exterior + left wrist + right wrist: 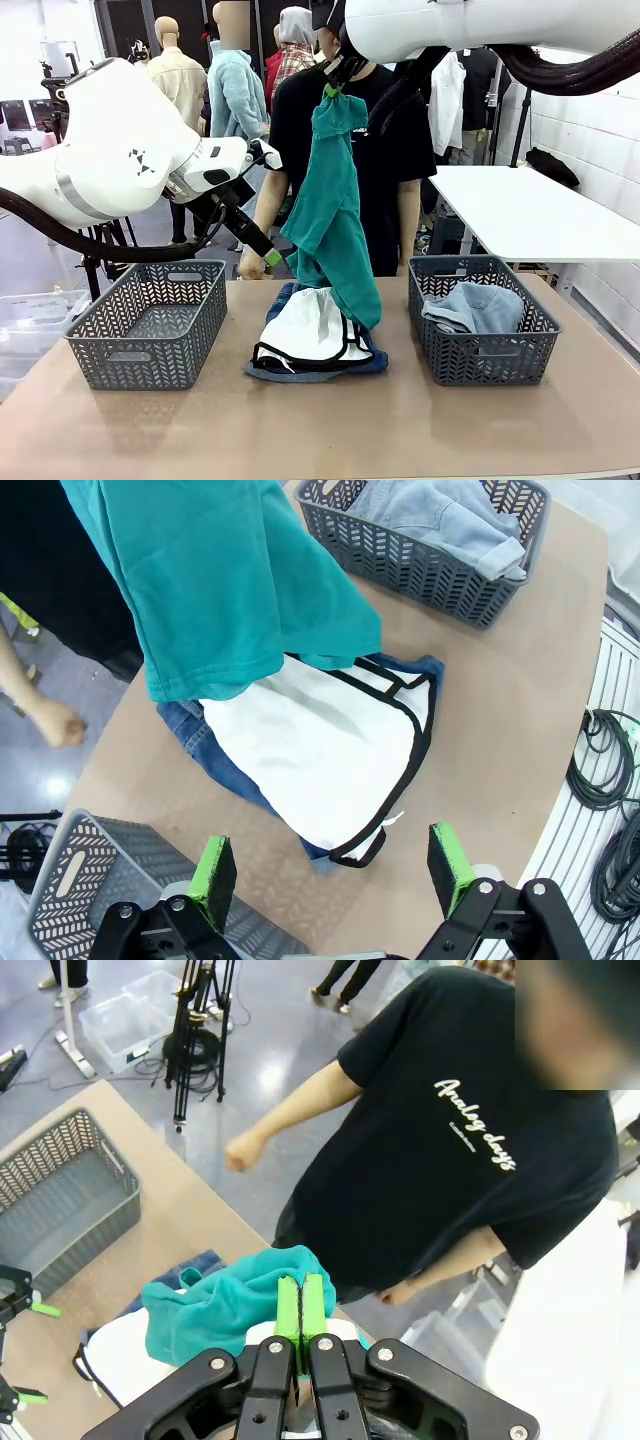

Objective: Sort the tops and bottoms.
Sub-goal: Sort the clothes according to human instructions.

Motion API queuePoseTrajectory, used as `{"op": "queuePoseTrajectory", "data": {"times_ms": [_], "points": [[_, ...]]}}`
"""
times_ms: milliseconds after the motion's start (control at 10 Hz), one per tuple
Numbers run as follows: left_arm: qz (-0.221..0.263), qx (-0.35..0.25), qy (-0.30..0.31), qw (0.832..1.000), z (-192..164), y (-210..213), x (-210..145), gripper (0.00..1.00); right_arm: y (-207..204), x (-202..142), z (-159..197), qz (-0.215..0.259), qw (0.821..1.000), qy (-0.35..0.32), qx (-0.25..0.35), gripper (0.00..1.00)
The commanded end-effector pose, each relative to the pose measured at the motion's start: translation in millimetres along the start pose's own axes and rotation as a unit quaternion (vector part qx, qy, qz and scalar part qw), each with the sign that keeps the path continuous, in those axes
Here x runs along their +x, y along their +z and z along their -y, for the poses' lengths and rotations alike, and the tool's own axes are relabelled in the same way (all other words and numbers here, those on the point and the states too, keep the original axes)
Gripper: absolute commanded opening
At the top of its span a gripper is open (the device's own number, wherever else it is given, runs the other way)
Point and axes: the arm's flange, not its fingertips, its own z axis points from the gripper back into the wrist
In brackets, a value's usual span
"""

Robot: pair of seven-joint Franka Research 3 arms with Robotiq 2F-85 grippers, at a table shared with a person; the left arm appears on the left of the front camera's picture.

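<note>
Presently lifted: soft teal-green fabric top [335, 200] [230, 580] [220, 1305], hanging full length from the right gripper [334, 85] [300, 1295]; raised high, judged, so that it peels clear of the garments beneath.
Holding pincer: right gripper, 2 green pads pressed together on a bunched fold at the top's upper end; a pinch at 1 spot lets the cloth hang free.
Free pincer: left gripper [332, 872], jaws wide apart, nothing between them, poised over the near edge of the pile; judged ready for the next garment.
Pile, upper item: white shorts with black trim [305, 335] [320, 770], lying flat mid-way on the tan table [300, 430], between the 2 baskets.
Pile, lower item: mid-blue denim shorts [372, 362] [215, 755], under the white shorts, edges showing.
Bin, filled: grey plastic lattice basket on the robot's right [480, 362] [420, 565], holding a crumpled faded grey-blue denim garment [475, 305] [450, 520]; judged the bottoms bin.
Bin, other: matching grey lattice basket on the robot's left [140, 357] [70, 880], nothing seen inside; judged the top's destination.
Person: black T-shirt with white script, at the far edge behind the hanging top; fist [240, 1150] apart from the clothes.
Stage: judged 1 bottom sorted, 1 top in the air, 2 bottoms waiting.
Risk: the top's lower end appears to touch the white shorts and may drag them.
</note>
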Motion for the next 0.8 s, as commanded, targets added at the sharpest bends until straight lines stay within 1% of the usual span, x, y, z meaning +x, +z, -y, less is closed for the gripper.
{"op": "queuePoseTrajectory", "data": {"times_ms": [0,700], "points": [[-0.001,0.003,-0.004,1.0,-0.6,2.2,-1.3,1.0,1.9,-5.5,-1.2,0.005,1.0,-0.004,-0.005,0.0],[-0.001,0.003,-0.004,1.0,-0.6,2.2,-1.3,1.0,1.9,-5.5,-1.2,0.005,1.0,-0.004,-0.005,0.0]]}}
